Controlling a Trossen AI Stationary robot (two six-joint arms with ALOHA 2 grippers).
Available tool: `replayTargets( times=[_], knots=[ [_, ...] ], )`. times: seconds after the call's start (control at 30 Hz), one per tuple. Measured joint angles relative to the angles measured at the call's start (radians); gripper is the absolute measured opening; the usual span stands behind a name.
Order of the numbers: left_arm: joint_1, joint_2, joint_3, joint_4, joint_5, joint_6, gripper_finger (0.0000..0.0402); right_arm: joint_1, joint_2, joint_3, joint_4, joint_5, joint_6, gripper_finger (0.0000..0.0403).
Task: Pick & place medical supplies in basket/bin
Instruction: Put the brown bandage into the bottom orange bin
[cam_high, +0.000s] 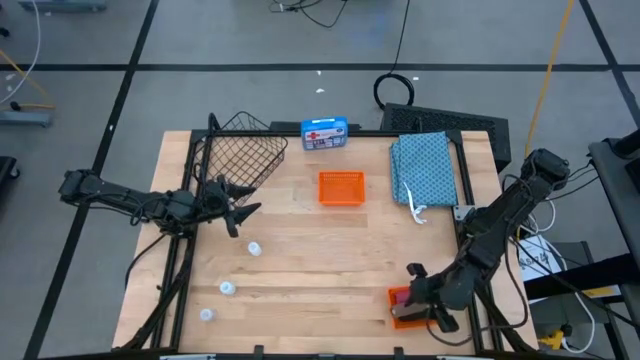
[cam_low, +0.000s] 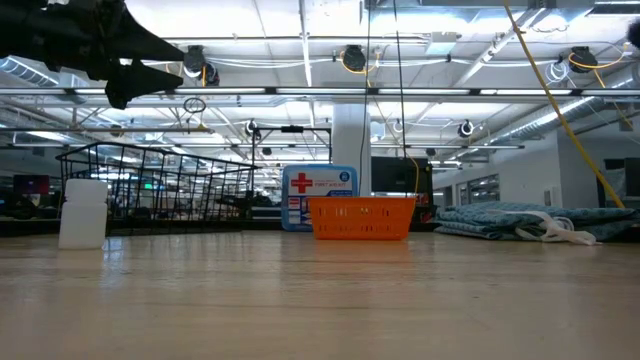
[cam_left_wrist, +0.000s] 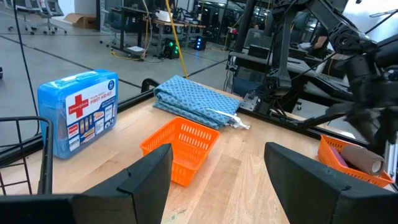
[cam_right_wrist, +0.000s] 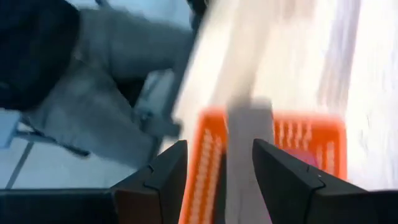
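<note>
The wire basket (cam_high: 245, 150) (cam_low: 150, 185) stands at the table's far left. Three white vials (cam_high: 254, 248) (cam_high: 228, 288) (cam_high: 206, 314) stand near left; one vial (cam_low: 83, 212) shows in the low view. The folded teal cloth (cam_high: 425, 168) (cam_left_wrist: 196, 99) lies far right. My left gripper (cam_high: 238, 205) (cam_left_wrist: 217, 186) hovers open beside the basket, raised above the table (cam_low: 140, 65). My right gripper (cam_high: 420, 295) (cam_right_wrist: 217, 180) is open over a near-right orange tray (cam_high: 405, 312) (cam_left_wrist: 348, 158) that holds a brown roll (cam_left_wrist: 364, 160) (cam_right_wrist: 249, 143) and a pink roll (cam_right_wrist: 317, 162). A black roll shows beside the brown one. My right gripper comes down from above over the orange tray, one finger (cam_right_wrist: 165, 177) on either side of the brown roll, lying along it. The roll rests in the tray. The fingers do not touch it yet.
A second orange tray (cam_high: 341, 187) (cam_low: 362, 217) sits at the table's middle far part. A blue first-aid box (cam_high: 324, 132) (cam_left_wrist: 78, 112) stands at the far edge. Bare wood lies between the vials and the near-right tray.
</note>
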Motion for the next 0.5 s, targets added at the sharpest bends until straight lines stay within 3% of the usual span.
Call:
replayTargets(
  times=[0.23, 0.5],
  knots=[
    [0.000, 0.000, 0.000, 0.001, 0.000, 0.000, 0.0264, -0.062, 0.009, 0.001, 0.130, -0.013, -0.121, 0.0160],
    [0.000, 0.000, 0.000, 0.006, -0.021, -0.002, 0.0264, -0.162, 0.087, 0.002, 0.153, -0.219, -0.147, 0.0155]
  ],
)
